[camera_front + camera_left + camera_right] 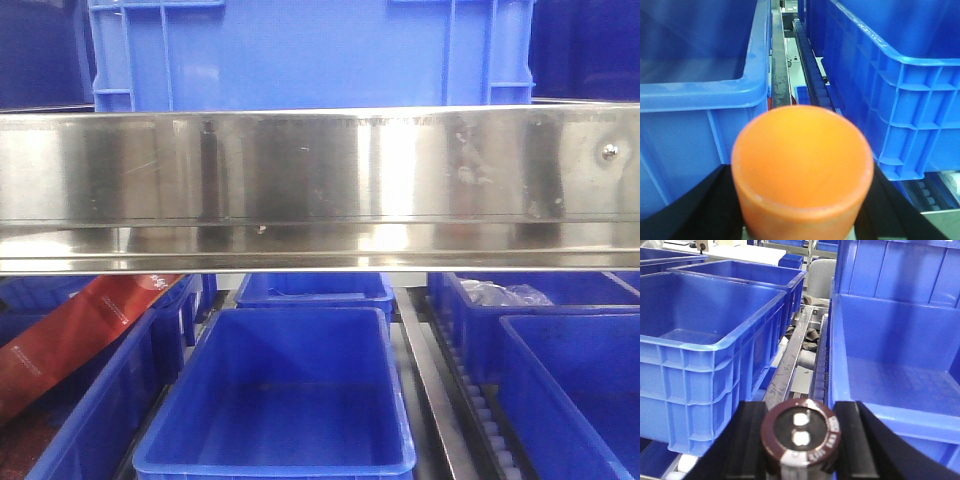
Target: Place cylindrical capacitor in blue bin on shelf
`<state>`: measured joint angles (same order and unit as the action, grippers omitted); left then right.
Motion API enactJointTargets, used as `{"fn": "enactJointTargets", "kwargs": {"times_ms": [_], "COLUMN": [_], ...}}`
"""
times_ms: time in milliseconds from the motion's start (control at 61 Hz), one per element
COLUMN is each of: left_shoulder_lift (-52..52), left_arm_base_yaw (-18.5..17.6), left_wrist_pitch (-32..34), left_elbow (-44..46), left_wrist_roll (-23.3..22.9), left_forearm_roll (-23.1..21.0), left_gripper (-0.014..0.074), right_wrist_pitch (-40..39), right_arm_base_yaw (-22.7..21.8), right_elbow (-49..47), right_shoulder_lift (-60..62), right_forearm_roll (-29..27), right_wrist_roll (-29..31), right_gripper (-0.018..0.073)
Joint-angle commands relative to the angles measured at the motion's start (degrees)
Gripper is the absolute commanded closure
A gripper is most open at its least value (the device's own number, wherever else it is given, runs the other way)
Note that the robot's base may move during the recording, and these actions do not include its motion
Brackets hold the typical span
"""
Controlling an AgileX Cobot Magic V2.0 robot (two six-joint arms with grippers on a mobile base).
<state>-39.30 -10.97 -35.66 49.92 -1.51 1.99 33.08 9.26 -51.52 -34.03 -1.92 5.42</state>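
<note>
My left gripper (801, 212) is shut on the cylindrical capacitor (802, 165), an orange cylinder seen end-on that fills the lower middle of the left wrist view. Black fingers (705, 210) press on both its sides. It hangs before the gap between two blue bins (695, 95) (900, 75). My right gripper (800, 442) is shut on a dark brown cylinder (801, 432) with two silvery terminals, in front of the rail between two more blue bins (705, 345) (900, 370). The shelf's shiny steel front rail (320, 180) crosses the front view above an empty blue bin (280, 400). Neither gripper shows in the front view.
A large blue crate (310, 50) stands on the tier above the rail. A red packet (70, 335) lies in the left bin and a clear plastic bag (500, 293) in a bin at the back right. Roller rails (435, 390) run between the bins.
</note>
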Motion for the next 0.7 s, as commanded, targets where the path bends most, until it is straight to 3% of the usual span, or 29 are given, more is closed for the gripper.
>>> {"fn": "enactJointTargets", "kwargs": {"times_ms": [0, 590, 689], "left_shoulder_lift": [0.2, 0.3, -0.2], "left_arm_base_yaw": [-0.3, -0.3, -0.3], "left_wrist_pitch": [1.3, 1.3, 3.9], "left_elbow": [0.1, 0.1, 0.5], "left_wrist_roll": [-0.4, -0.4, -0.2], "left_forearm_roll": [-0.2, -0.5, -0.5], "left_gripper": [0.0707, 0.0707, 0.0707], "right_wrist_pitch": [-1.8, -1.8, -1.8], "right_arm_base_yaw": [0.0, 0.0, 0.0], "right_elbow": [-0.3, -0.3, -0.3], "right_shoulder_lift": [0.0, 0.0, 0.0], "right_forearm_roll": [0.4, 0.4, 0.4], "right_wrist_roll": [0.2, 0.2, 0.2], "right_gripper": [0.0721, 0.0721, 0.0721]}}
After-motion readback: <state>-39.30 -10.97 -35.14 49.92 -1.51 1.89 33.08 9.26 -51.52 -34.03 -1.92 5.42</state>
